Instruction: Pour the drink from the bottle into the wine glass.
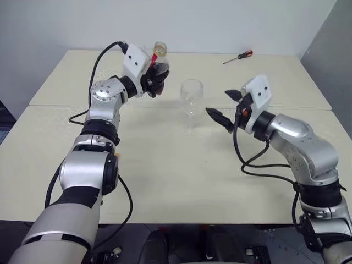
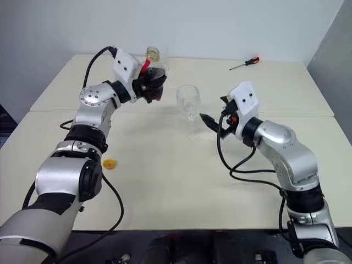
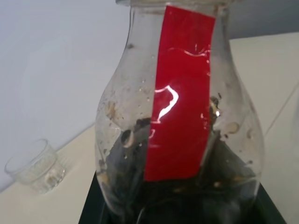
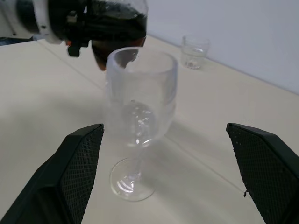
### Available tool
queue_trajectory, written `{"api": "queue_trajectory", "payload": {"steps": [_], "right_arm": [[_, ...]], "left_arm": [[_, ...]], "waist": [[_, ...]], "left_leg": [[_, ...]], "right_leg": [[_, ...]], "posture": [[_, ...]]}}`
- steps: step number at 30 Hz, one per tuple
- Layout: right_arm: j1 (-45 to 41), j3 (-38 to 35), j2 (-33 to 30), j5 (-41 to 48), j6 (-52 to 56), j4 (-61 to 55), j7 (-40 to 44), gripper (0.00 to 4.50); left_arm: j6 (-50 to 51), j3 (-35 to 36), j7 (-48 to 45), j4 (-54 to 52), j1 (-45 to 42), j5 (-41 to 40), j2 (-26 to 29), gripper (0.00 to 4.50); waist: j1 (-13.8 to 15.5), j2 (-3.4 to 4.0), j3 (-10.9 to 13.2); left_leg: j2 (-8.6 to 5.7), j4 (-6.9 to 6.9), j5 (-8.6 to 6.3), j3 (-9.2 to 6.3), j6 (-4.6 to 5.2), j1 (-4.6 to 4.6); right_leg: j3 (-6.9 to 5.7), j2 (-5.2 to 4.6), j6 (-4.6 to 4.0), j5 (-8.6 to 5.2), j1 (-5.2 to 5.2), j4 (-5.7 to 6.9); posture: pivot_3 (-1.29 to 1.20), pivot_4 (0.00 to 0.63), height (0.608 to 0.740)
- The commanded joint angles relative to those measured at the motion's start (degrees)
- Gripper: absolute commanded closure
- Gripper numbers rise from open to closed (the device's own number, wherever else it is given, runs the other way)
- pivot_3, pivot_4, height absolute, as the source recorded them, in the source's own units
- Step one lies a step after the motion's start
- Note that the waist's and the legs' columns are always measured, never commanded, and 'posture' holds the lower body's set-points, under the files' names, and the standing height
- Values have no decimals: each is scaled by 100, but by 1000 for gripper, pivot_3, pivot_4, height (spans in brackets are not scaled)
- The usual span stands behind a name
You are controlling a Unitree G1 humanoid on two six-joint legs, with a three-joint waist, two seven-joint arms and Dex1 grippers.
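My left gripper (image 1: 154, 82) is shut on the bottle (image 2: 156, 73), held off the table to the left of the wine glass (image 1: 191, 98). The bottle's red label (image 3: 180, 93) faces the left wrist camera. The dark drink (image 4: 119, 21) sits in the bottle's lower part, just behind the glass rim in the right wrist view. The wine glass (image 4: 140, 98) stands upright and empty on the table. My right gripper (image 1: 220, 103) is open just right of the glass, its fingers (image 4: 81, 158) apart from it.
A short clear tumbler (image 2: 153, 53) stands at the back of the table, behind the bottle. A red-handled screwdriver (image 1: 238, 56) lies at the back right. A small orange cap (image 2: 110, 164) lies on the table beside my left arm. A seam (image 1: 165, 107) runs between the two tabletops.
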Motion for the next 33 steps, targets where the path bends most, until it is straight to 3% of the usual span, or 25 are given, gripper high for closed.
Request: {"api": "queue_trajectory", "payload": {"steps": [1, 10, 33], "right_arm": [[-210, -204, 32, -75, -86, -6, -27, 0], [-445, -240, 181, -183, -41, 161, -64, 0], [-416, -211, 288, -285, -62, 226, -36, 0]], "left_arm": [[-551, -128, -81, 18, -369, 232, 123, 3185], [-1579, -777, 327, 393, -657, 1241, 425, 3185], [-2377, -1606, 1422, 722, -1201, 2601, 590, 3185]], "waist": [[5, 0, 0], [6, 0, 0], [12, 0, 0]], "left_leg": [[0, 0, 0, 0, 0, 0], [0, 3, 0, 3, 0, -7], [-1, 16, 1, 6, 1, -10]], "right_leg": [[0, 0, 0, 0, 0, -1], [2, -3, 0, 0, -8, 4], [7, -6, 0, 0, -22, 40]], "posture": [[0, 150, 740], [0, 150, 740], [0, 150, 740]]}}
